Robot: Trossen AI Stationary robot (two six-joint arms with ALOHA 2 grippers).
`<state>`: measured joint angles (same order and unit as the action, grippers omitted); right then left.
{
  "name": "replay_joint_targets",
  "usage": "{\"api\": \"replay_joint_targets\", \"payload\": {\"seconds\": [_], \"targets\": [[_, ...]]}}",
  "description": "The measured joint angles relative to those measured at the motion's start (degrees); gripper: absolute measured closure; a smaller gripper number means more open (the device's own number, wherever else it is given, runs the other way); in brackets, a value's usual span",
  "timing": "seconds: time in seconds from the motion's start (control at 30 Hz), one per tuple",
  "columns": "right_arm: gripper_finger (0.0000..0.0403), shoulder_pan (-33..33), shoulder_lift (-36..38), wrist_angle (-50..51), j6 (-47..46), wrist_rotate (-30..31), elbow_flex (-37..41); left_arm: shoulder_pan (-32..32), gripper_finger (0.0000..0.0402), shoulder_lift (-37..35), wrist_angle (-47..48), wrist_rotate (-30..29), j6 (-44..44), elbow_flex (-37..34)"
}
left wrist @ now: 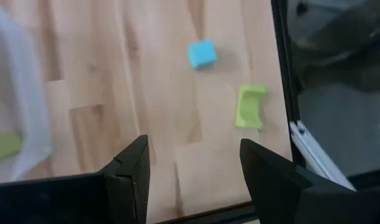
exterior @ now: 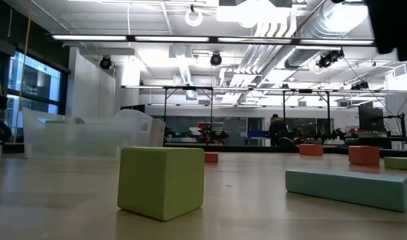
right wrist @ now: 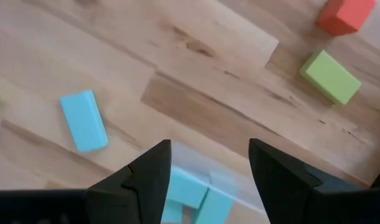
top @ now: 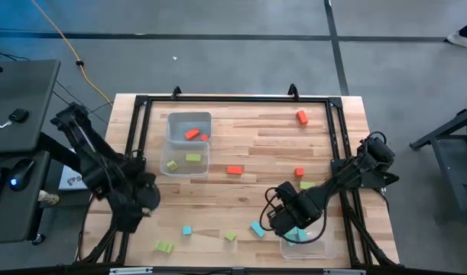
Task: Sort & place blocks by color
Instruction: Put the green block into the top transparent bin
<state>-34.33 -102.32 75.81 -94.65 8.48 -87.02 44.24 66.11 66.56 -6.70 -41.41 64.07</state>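
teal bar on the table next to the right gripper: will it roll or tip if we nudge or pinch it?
The teal bar lies flat on a broad face, with square edges, so it should slide, not roll or tip. It looks solid and stiff, so a pinch across its narrow width should hold. Its faces look smooth, so an off-centre push may spin it. The right gripper hangs open above the clear tub.

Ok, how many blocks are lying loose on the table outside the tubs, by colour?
red blocks: 3
green blocks: 3
teal blocks: 2
Total: 8
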Motion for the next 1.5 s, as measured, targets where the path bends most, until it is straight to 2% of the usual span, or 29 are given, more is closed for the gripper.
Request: {"api": "replay_joint_targets", "payload": {"seconds": [0.27, 0.57, 0.87, 1.5], "targets": [[0.0199, 2.8, 0.0, 0.0, 1.4, 0.5, 0.0, 6.3, 0.0220, 8.4, -6.4, -0.2, -2.0, -2.7], [0.0199, 4.7, 0.0, 0.0, 6.1, 0.5, 0.1, 9.3, 0.0220, 15.6, -14.3, -1.5, -8.3, -2.7], [0.0199, 4.7, 0.0, 0.0, 6.7, 0.3, 0.1, 11.9, 0.0220, 23.2, -20.4, -1.4, -11.2, -2.7], [0.0199, 4.7, 0.0, -0.4, 6.7, 0.4, 0.1, 12.9, 0.0220, 30.9, -24.2, -1.0, -14.0, -2.7]]}}
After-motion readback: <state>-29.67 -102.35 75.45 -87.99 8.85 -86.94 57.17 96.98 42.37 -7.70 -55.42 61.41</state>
